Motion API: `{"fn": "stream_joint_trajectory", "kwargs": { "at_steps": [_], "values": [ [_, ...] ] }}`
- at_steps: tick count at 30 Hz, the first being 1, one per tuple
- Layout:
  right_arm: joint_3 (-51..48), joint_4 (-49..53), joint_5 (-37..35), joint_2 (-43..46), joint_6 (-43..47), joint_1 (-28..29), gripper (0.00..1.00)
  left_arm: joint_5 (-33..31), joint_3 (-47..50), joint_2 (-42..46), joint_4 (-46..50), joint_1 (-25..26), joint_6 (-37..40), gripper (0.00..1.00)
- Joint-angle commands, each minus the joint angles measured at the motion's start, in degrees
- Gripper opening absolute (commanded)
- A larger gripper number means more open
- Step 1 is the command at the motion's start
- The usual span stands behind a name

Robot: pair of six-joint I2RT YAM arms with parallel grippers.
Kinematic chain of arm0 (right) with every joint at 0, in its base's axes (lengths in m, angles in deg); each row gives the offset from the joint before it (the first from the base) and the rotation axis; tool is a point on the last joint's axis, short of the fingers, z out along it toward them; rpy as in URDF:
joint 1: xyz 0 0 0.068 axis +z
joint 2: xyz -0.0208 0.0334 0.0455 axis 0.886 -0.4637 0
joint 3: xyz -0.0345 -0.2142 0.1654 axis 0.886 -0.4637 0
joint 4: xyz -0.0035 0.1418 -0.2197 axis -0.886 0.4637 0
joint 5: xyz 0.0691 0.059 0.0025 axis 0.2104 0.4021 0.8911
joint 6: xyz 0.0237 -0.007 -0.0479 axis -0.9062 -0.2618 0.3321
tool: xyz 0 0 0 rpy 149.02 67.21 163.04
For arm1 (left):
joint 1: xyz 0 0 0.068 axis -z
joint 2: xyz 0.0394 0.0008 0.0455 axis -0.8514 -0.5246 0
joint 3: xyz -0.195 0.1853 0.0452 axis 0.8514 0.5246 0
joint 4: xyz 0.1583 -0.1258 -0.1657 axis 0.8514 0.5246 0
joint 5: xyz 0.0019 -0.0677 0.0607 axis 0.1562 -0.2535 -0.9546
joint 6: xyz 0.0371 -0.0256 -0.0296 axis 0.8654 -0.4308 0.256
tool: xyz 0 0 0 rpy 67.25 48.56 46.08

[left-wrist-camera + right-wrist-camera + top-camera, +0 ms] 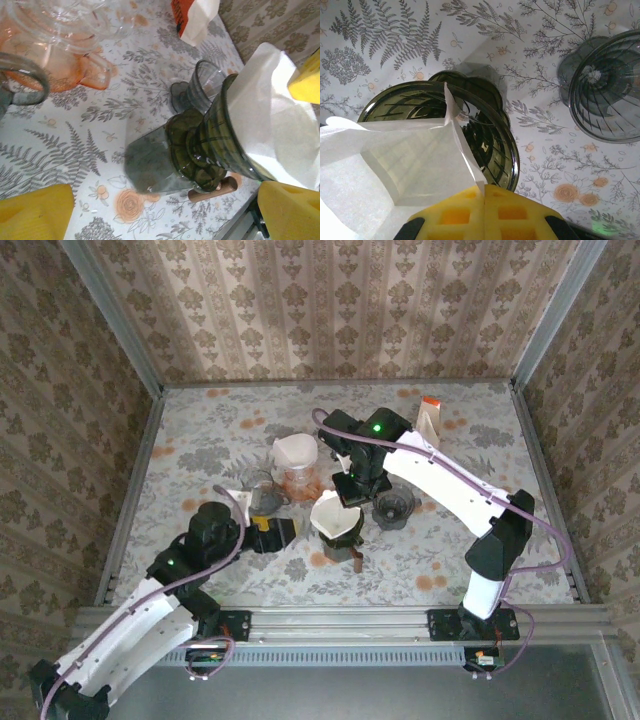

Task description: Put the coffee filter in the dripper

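The dripper [212, 135] stands near the middle of the surface [200, 430], the coffee filter [270, 115] sitting in its cone. A second dripper [393, 508] stands just to its right. Behind it, a third dripper [297, 478] holds another filter, with a glass jug [265, 497] before that one's left side. A packet [430, 420] stands back right. The left tool [275, 532] lies just left of the dripper.

A lab booth dressed as a home — wallpapered panels [330, 310], aluminium frame rail [340, 619], floral tablecloth [200, 440].
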Motion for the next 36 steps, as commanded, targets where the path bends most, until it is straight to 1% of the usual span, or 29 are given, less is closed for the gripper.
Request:
{"fn": "stream_joint_trajectory", "kwargs": {
  "at_steps": [1,3,4,5,8,12,16,22,30,33,36],
  "values": [
    [-1.2,-0.1,-2.1,-0.2,0.2,0.4,0.00,3.1,-1.5,-1.5,-7.3,-0.3,-0.4,0.90],
    [-1.7,-0.5,-2.0,0.1,0.1,0.4,0.00,4.9,-2.2,-3.4,-9.7,-0.3,-0.1,0.81],
    [-1.9,-0.8,-2.0,0.3,0.1,0.4,0.00,5.9,-2.7,-4.6,-10.8,-0.2,0.0,0.80],
    [-2.2,-1.0,-2.0,0.4,0.1,0.4,0.00,6.6,-3.1,-5.5,-11.6,-0.1,0.1,0.80],
    [-2.5,-1.4,-2.4,0.8,0.2,0.3,0.00,8.1,-4.0,-7.8,-13.9,0.8,0.3,0.84],
    [-2.7,-1.8,-2.4,1.1,0.3,0.3,0.00,7.4,-5.2,-9.5,-13.4,3.3,2.3,0.85],
    [-2.9,-2.2,-2.4,1.4,0.3,0.4,0.00,6.5,-5.2,-11.3,-12.2,4.1,2.9,0.76],
    [-3.2,-2.8,-2.3,1.8,0.4,0.3,0.00,6.2,-5.4,-13.4,-11.7,4.4,3.3,0.66],
    [-3.6,-3.9,-2.4,2.8,0.2,0.3,0.00,6.0,-5.4,-14.6,-11.7,4.7,3.3,0.63],
    [-3.8,-5.0,-2.5,3.9,-0.2,0.3,0.06,6.0,-5.3,-15.2,-11.6,4.7,3.2,0.61],
    [-4.6,-6.6,-2.5,5.5,-0.6,0.4,0.20,6.0,-5.3,-15.7,-11.9,4.8,2.9,0.61]
  ]
}}
